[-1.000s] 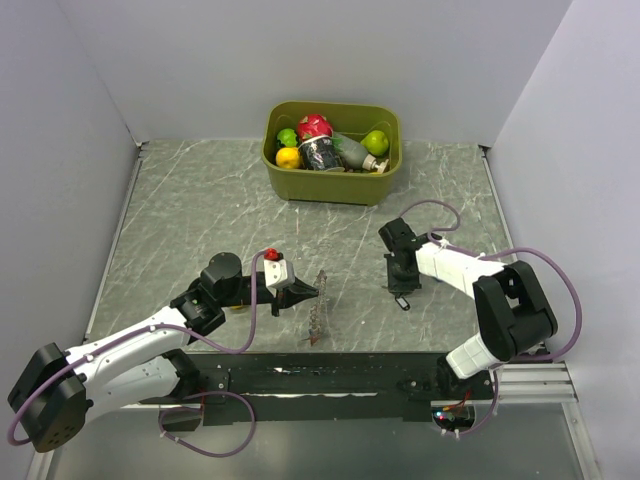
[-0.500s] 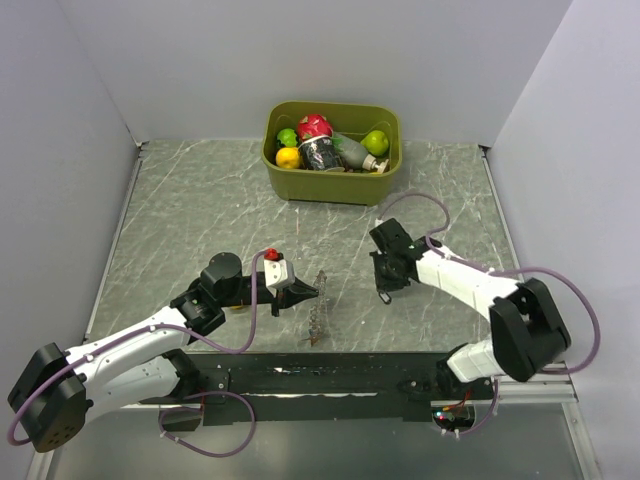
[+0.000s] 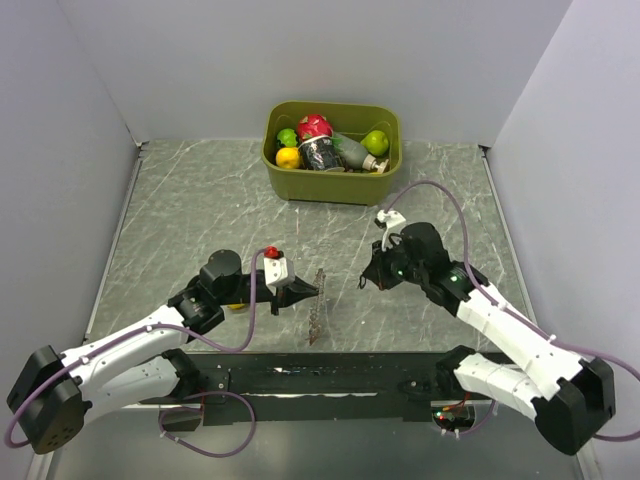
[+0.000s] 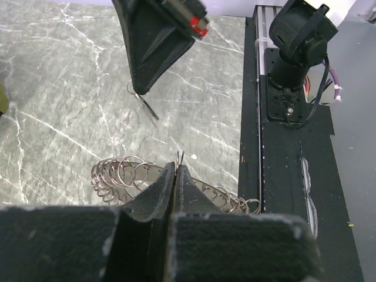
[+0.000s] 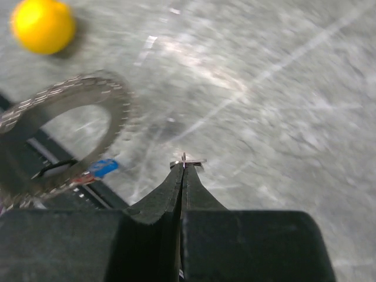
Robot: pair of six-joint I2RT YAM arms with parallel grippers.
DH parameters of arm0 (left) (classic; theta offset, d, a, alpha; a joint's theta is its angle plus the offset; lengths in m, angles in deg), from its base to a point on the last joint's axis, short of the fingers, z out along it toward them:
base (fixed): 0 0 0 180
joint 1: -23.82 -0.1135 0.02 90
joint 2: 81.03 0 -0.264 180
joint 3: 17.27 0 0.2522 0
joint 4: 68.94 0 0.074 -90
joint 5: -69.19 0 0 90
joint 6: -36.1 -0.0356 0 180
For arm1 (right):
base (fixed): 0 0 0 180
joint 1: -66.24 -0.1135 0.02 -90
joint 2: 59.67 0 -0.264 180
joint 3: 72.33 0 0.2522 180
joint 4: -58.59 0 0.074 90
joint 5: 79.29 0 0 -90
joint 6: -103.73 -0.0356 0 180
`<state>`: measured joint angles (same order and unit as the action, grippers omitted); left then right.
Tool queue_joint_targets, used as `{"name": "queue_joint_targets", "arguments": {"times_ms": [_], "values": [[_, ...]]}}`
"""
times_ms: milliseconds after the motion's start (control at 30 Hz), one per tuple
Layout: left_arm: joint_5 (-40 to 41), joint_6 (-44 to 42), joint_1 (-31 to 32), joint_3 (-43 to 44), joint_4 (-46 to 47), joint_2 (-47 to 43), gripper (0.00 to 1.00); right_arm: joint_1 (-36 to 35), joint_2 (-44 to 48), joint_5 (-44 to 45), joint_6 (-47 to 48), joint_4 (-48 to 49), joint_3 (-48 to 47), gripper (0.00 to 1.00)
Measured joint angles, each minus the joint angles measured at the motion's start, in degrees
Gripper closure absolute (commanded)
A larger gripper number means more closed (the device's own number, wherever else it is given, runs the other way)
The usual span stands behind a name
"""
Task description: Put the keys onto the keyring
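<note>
The keyring (image 3: 317,305) is held on edge, its rim clamped between the closed left fingers (image 4: 154,197), with wire coils fanning out to either side of their tips. A blue key (image 5: 106,167) and a red key (image 5: 82,177) sit at its lower rim. They look threaded on already, though the blur forbids certainty. One more key (image 4: 147,107) dangles under the right fingers (image 5: 167,194), which are pinched shut on its small wire loop. It hangs just beyond the left fingertips and apart from the ring. The job looks partly done: this key is not yet threaded on. A lemon (image 5: 43,24) lies on the counter (image 5: 282,70), beyond the ring from the right fingers.
</note>
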<state>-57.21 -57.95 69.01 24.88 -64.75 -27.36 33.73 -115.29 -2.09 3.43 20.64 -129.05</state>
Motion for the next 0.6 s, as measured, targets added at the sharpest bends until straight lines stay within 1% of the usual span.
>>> {"name": "queue_joint_targets", "arguments": {"times_ms": [300,467,600], "values": [[-1.8,-1.8,0.1,0.7,-1.8,-0.9,0.99,0.0,6.8,-14.6,4.2,5.6,3.5,1.00],[-3.0,-4.0,1.9,0.7,-2.4,-1.7,0.99,0.0,9.1,-23.8,5.4,8.1,4.0,1.00],[-3.0,-5.9,3.8,0.9,-3.3,-2.7,0.99,0.0,9.5,-28.3,5.8,9.0,4.0,1.00]]}}
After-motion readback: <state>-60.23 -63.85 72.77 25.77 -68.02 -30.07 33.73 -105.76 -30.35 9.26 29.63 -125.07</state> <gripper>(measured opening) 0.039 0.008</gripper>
